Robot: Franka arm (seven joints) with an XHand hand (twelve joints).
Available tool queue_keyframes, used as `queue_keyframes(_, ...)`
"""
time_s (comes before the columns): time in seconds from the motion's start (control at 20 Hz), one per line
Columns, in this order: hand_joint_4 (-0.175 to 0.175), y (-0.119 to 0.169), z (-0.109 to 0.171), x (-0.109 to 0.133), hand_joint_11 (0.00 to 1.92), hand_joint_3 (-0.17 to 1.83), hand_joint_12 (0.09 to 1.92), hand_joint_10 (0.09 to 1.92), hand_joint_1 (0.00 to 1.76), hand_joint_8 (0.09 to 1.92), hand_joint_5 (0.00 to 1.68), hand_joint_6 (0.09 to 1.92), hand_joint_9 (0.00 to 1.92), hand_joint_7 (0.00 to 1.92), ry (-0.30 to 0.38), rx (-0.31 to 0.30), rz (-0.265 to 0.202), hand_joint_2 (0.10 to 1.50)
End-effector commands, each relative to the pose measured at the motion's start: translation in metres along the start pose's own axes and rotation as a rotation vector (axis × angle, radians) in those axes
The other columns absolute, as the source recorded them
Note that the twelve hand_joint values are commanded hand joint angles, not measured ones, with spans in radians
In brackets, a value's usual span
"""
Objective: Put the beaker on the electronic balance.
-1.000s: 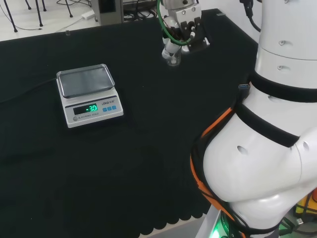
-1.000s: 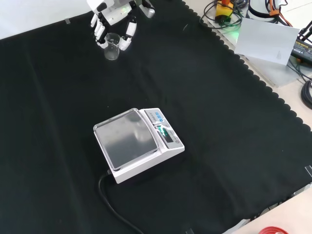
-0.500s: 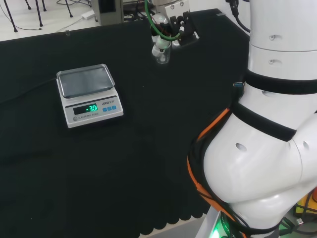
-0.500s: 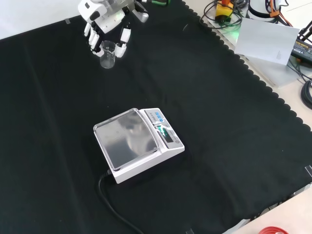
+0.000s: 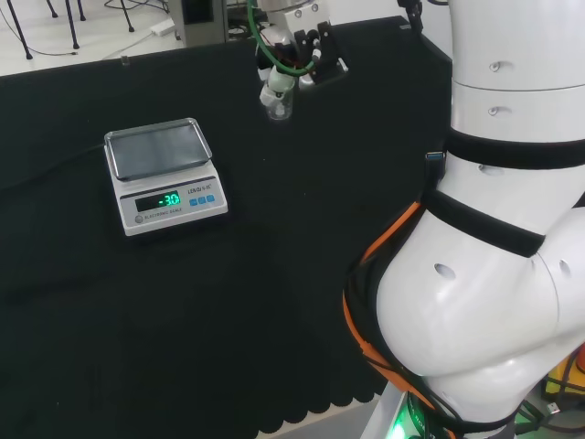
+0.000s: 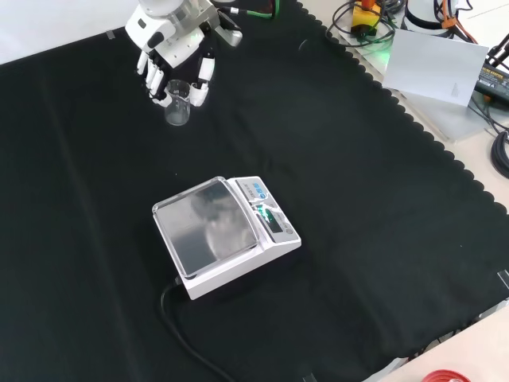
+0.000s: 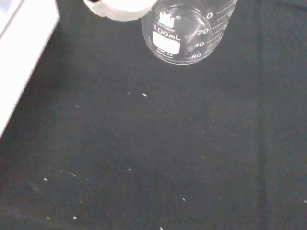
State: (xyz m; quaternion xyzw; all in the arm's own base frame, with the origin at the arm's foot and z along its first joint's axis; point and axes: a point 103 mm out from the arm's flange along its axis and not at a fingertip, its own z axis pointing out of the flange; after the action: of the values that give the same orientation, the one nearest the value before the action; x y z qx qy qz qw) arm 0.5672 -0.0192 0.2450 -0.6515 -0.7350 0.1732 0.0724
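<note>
A small clear glass beaker [image 6: 177, 103] hangs upright above the black cloth, and my hand [image 6: 169, 44] is shut on it, fingers curled round its rim from above. In the head view the beaker [image 5: 279, 107] sits under the hand [image 5: 294, 41], to the upper right of the balance. The electronic balance [image 6: 224, 234] stands mid-cloth with a bare steel pan [image 5: 156, 147] and a lit green display. In the wrist view the beaker [image 7: 186, 33] shows close, with printed marks, beside a blurred white fingertip [image 7: 120, 8]. The balance's white edge [image 7: 19, 62] shows there too.
A black cable [image 6: 187, 342] runs from the balance toward the front of the cloth. The arm's white links [image 5: 494, 219] stand at the right of the head view. Off the cloth's scalloped edge lie a grey sheet [image 6: 433, 68] and cables.
The hand has carried the beaker leftward in the head view, toward the balance; in the front view it came lower and nearer the pan. The balance has not moved.
</note>
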Motion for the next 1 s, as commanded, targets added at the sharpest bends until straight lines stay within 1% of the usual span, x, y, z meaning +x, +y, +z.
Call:
queue_keyframes(0.05, -0.019, 0.012, -0.013, 0.025, 0.65, 0.03, 1.24, 0.64, 1.02, 0.71, 0.77, 1.32, 0.98, 0.72, -0.051, 0.006, -0.029, 1.22)
queue_keyframes(0.2, -0.02, 0.013, -0.017, 0.033, 0.65, 0.02, 1.24, 0.65, 1.02, 0.71, 0.77, 1.32, 0.98, 0.73, -0.043, -0.007, -0.056, 1.22)
queue_keyframes(0.45, -0.02, 0.024, -0.022, 0.05, 0.65, 0.02, 1.24, 0.65, 1.02, 0.71, 0.77, 1.32, 0.98, 0.73, -0.043, -0.01, -0.098, 1.22)
queue_keyframes(0.7, -0.021, 0.038, -0.026, 0.072, 0.65, 0.02, 1.24, 0.65, 1.02, 0.72, 0.77, 1.32, 0.98, 0.73, -0.055, -0.002, -0.144, 1.22)
queue_keyframes(0.8, -0.021, 0.04, -0.028, 0.076, 0.65, 0.02, 1.24, 0.65, 1.02, 0.72, 0.77, 1.32, 0.98, 0.73, -0.062, 0.004, -0.157, 1.22)
queue_keyframes(0.85, -0.021, 0.044, -0.028, 0.083, 0.65, 0.02, 1.24, 0.65, 1.02, 0.72, 0.77, 1.32, 0.98, 0.73, -0.062, 0.007, -0.172, 1.22)
queue_keyframes(1.0, -0.021, 0.048, -0.027, 0.094, 0.66, 0.02, 1.24, 0.65, 1.02, 0.72, 0.77, 1.32, 0.98, 0.73, -0.058, 0.011, -0.196, 1.22)
